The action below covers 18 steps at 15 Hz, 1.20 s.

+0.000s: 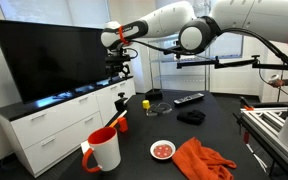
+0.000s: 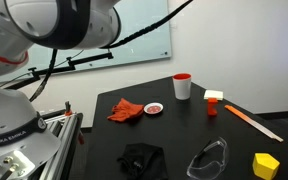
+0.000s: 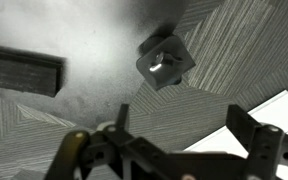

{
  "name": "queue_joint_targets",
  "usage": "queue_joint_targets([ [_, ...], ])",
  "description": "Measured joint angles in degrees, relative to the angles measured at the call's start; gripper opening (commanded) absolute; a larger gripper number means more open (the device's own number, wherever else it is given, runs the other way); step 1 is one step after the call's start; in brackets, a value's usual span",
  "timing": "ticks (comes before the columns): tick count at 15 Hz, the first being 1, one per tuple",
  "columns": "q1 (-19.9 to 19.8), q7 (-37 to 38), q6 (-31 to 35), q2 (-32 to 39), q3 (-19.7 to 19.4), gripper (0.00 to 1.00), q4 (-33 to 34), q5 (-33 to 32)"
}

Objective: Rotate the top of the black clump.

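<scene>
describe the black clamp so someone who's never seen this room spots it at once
Start at the black table and go to its edge beside the white cabinet, below the raised gripper. The black clamp stands there, slim and upright with a black knob at its top, unlike the low red piece and yellow block nearby.

Soft, even daylight fills both exterior views, coming from the bright window (image 1: 74, 10) behind the dark screen (image 1: 54, 60). Shadows on the black table (image 1: 224, 110) are faint. The glass board (image 2: 134, 35) carries a pale glare, and the arm (image 2: 54, 25) close to that camera looms large and out of focus. The wrist view is dim and grey — grainy and smeared with blur. The gripper (image 3: 177, 120) at its lower edge is unsharp, and a white patch (image 3: 284, 105) at the lower right is blown out.
</scene>
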Motion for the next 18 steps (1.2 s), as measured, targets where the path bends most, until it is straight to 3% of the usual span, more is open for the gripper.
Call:
queue_joint_targets([
  [18, -2.7, -51.7, -4.5, 4.6, 4.2, 1.0, -0.9, 0.5],
])
